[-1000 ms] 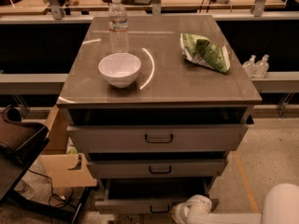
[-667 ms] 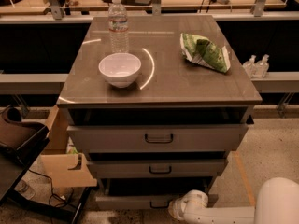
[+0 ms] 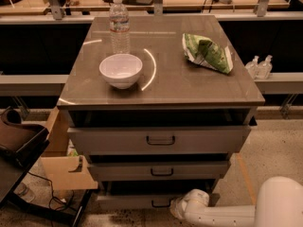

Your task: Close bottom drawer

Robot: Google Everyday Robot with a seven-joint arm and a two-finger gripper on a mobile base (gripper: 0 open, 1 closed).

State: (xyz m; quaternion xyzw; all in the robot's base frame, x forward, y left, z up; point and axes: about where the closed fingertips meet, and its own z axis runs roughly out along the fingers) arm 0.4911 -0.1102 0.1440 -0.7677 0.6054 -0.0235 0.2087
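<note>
The grey cabinet has three drawers, all pulled out a little. The bottom drawer (image 3: pixel 137 201) is the lowest and narrowest, with a small dark bar handle (image 3: pixel 161 204). My white arm reaches in from the bottom right. Its gripper (image 3: pixel 179 207) is at the drawer's front, just right of the handle, seemingly against the face. Above it are the middle drawer (image 3: pixel 158 171) and the wide top drawer (image 3: pixel 158 140).
On the cabinet top (image 3: pixel 163 86) stand a white bowl (image 3: pixel 120 70), a water bottle (image 3: pixel 119 25) and a green chip bag (image 3: pixel 207 52). A cardboard box (image 3: pixel 61 167) and a dark chair (image 3: pixel 16 143) are on the left. Two small bottles (image 3: pixel 259 66) sit on a right ledge.
My arm and gripper have moved forward, pushing the bottom drawer in. The bottom drawer is further in; the other two look about where they were.
</note>
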